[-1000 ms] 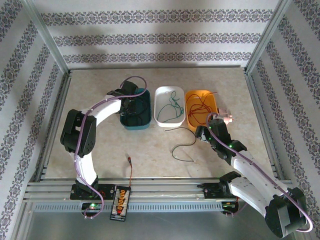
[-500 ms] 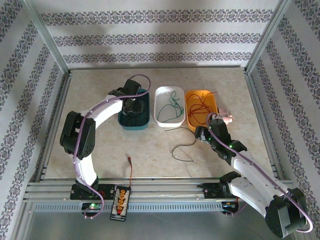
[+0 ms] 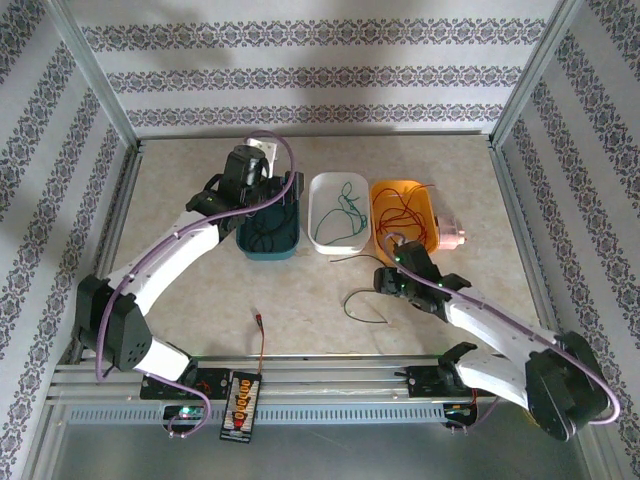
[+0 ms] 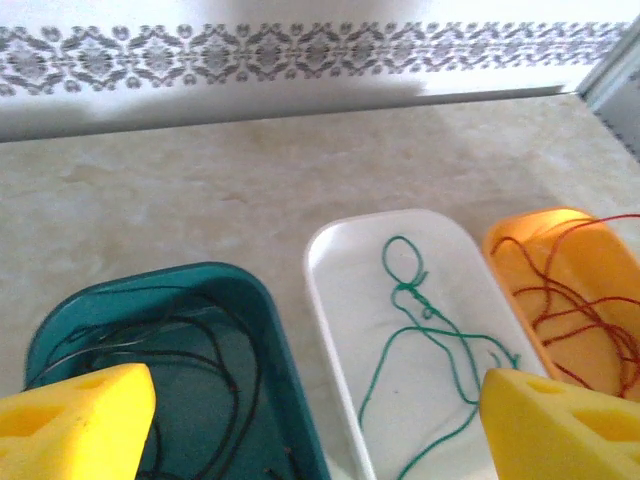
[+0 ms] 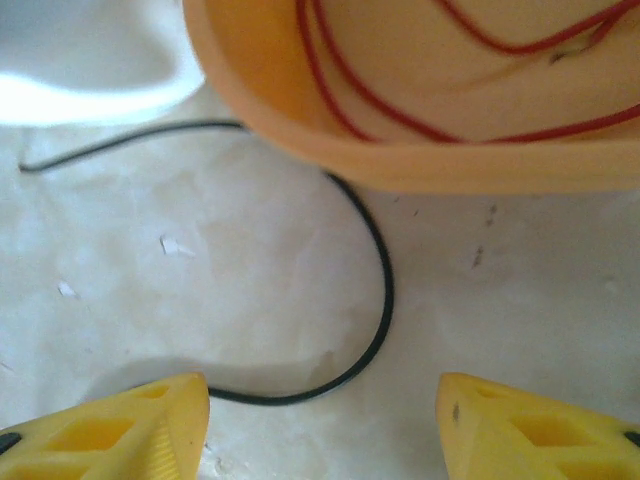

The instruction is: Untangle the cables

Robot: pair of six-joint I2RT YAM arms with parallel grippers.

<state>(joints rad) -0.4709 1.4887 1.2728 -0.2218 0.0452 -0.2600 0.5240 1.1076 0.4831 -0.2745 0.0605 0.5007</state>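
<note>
Wide open and empty, the left jaws hang above black cables in the teal bin, the right jaws over a loose black cable seemingly running under the orange bin.

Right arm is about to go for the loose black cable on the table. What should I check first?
1. The right gripper is open: ok.
2. The black cable lies in front of its opening: ok.
3. That cable is free of the orange bin: cannot tell, it runs up against the wall.
4. The left gripper is open and empty: ok.
5. The green cable is alone in the white bin: ok.
</note>
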